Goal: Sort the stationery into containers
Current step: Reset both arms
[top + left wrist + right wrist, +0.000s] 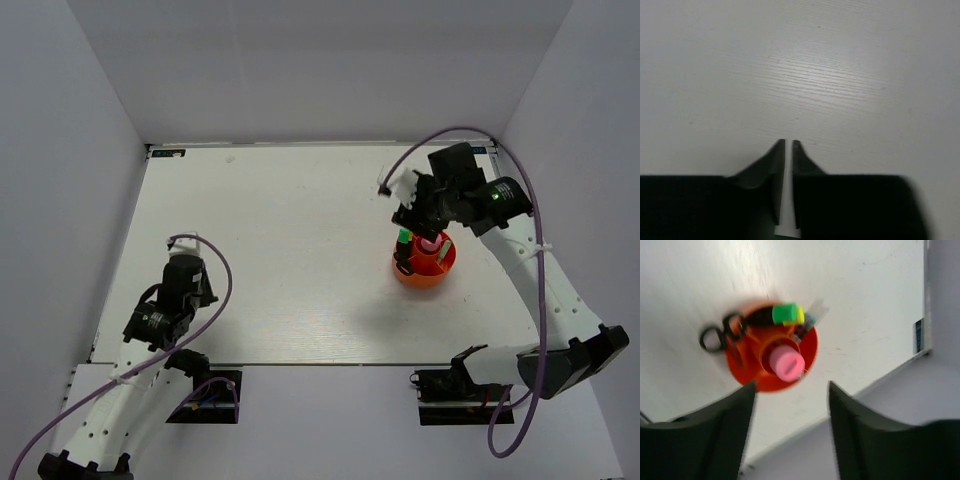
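Note:
The orange bowl stands right of the table's middle; it also shows in the right wrist view. It holds the stationery: black-handled scissors leaning over the rim, markers with green and yellow caps, thin pens, and the pink-capped bottle. My right gripper hovers above the bowl's far side, open and empty; its fingers frame the bowl. My left gripper moves in the air at the near left, shut and empty, in the left wrist view over bare table.
White walls enclose the table on three sides. The right wall's base runs close to the bowl. A purple cable loops over the right arm. Arm bases sit at the near edge.

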`<act>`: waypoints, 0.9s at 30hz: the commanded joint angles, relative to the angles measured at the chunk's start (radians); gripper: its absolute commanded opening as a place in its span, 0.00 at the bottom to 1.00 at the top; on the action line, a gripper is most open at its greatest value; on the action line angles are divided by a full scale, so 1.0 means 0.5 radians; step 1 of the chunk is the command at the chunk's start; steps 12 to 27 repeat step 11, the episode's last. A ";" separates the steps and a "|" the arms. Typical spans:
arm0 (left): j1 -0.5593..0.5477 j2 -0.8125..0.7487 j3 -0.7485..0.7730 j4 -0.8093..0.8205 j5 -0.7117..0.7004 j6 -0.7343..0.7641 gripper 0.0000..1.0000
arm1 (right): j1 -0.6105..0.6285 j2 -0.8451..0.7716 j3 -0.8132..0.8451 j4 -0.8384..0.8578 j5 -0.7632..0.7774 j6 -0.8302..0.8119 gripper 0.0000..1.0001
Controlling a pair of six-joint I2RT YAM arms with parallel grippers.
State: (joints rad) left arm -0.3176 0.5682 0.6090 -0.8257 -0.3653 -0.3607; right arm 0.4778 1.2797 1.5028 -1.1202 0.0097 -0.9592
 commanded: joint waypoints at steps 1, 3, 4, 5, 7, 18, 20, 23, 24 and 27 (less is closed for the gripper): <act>0.006 0.002 -0.028 0.151 0.258 0.086 0.31 | -0.026 0.107 0.209 0.197 -0.197 1.220 0.69; 0.006 0.014 -0.028 0.169 0.359 0.098 0.94 | -0.023 0.052 0.097 0.371 -0.246 1.488 0.90; 0.006 0.026 -0.031 0.170 0.378 0.102 1.00 | -0.014 -0.012 -0.013 0.515 -0.219 1.729 0.90; 0.006 0.029 -0.031 0.167 0.396 0.105 1.00 | -0.017 -0.080 -0.102 0.653 -0.216 1.795 0.90; 0.009 0.039 -0.034 0.176 0.399 0.123 1.00 | -0.023 -0.196 -0.228 0.855 -0.201 1.981 0.90; 0.009 0.036 -0.040 0.194 0.399 0.151 1.00 | -0.017 -0.415 -0.443 1.108 -0.084 2.142 0.90; 0.009 0.036 -0.040 0.194 0.399 0.151 1.00 | -0.017 -0.415 -0.443 1.108 -0.084 2.142 0.90; 0.009 0.036 -0.040 0.194 0.399 0.151 1.00 | -0.017 -0.415 -0.443 1.108 -0.084 2.142 0.90; 0.009 0.036 -0.040 0.194 0.399 0.151 1.00 | -0.017 -0.415 -0.443 1.108 -0.084 2.142 0.90; 0.009 0.036 -0.040 0.194 0.399 0.151 1.00 | -0.017 -0.415 -0.443 1.108 -0.084 2.142 0.90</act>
